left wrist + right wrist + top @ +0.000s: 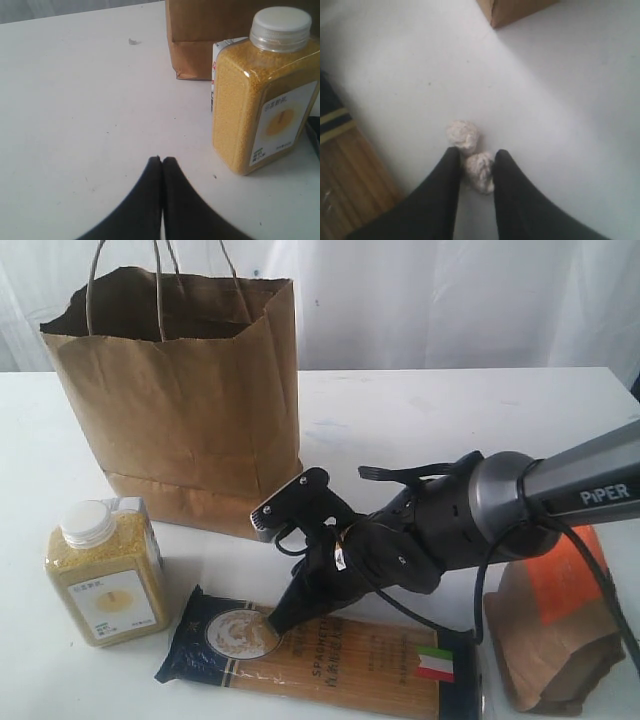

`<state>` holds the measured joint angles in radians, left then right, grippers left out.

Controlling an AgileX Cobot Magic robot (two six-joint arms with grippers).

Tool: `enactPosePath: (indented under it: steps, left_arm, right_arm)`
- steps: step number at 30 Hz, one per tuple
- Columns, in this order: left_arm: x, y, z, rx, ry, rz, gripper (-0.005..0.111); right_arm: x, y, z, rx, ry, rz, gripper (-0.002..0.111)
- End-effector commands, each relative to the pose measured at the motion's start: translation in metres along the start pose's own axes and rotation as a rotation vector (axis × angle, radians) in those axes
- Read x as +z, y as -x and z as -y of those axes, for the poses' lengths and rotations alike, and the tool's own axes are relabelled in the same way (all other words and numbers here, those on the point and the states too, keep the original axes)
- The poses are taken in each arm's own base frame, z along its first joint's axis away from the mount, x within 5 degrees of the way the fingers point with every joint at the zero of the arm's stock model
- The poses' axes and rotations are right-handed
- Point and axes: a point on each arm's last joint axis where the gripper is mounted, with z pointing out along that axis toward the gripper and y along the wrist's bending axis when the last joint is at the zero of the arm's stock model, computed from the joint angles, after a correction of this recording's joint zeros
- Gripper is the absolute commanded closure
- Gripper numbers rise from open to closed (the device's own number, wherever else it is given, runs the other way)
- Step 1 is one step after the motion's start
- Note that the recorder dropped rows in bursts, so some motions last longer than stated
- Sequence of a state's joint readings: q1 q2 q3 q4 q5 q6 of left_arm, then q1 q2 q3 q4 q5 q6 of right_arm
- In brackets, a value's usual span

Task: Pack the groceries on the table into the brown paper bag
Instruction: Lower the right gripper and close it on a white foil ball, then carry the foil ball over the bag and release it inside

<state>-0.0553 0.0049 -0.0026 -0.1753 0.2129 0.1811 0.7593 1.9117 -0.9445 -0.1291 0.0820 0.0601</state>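
Right gripper [477, 151] jaws bracket a pale lump [480, 174], grip unclear, a second lump [462, 135] just beyond the tips; left gripper [161, 159] jaws pressed together.

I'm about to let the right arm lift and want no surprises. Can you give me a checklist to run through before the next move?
1. Brown paper bag upright, mouth open: ok.
2. Right gripper around the spaghetti packet: not ok. The packet lies off to one side, and only a whitish lump sits between the jaws.
3. Firm grip on that lump: cannot tell.
4. Left gripper shut and empty: ok.
5. Yellow-grain bottle upright, cap on: ok.
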Motion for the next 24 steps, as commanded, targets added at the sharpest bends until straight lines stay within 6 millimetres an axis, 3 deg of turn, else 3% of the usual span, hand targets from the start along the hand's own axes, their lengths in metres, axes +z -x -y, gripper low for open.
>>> enactPosePath:
  steps: [1,6,9,19,24]
  left_arm:
    - [0.0,0.0,0.0,-0.001,0.005,0.006,0.107]
    - [0.0,0.0,0.0,-0.001,0.005,0.006,0.107]
    - [0.0,0.0,0.0,-0.001,0.005,0.006,0.107]
    - [0.0,0.0,0.0,-0.001,0.005,0.006,0.107]
    - [0.0,0.0,0.0,-0.001,0.005,0.006,0.107]
  right_arm:
    - [-0.003,0.0,0.001,-0.009,-0.003,-0.013,0.104]
    - [-0.026,0.013,0.002,-0.008,-0.01,0.042,0.108]
    - [-0.049,0.024,0.003,-0.007,-0.017,0.094,0.108]
    - [-0.154,0.064,0.007,-0.006,-0.04,0.431,0.108]
    - [-0.192,0.091,0.009,-0.015,-0.054,0.574,0.108]
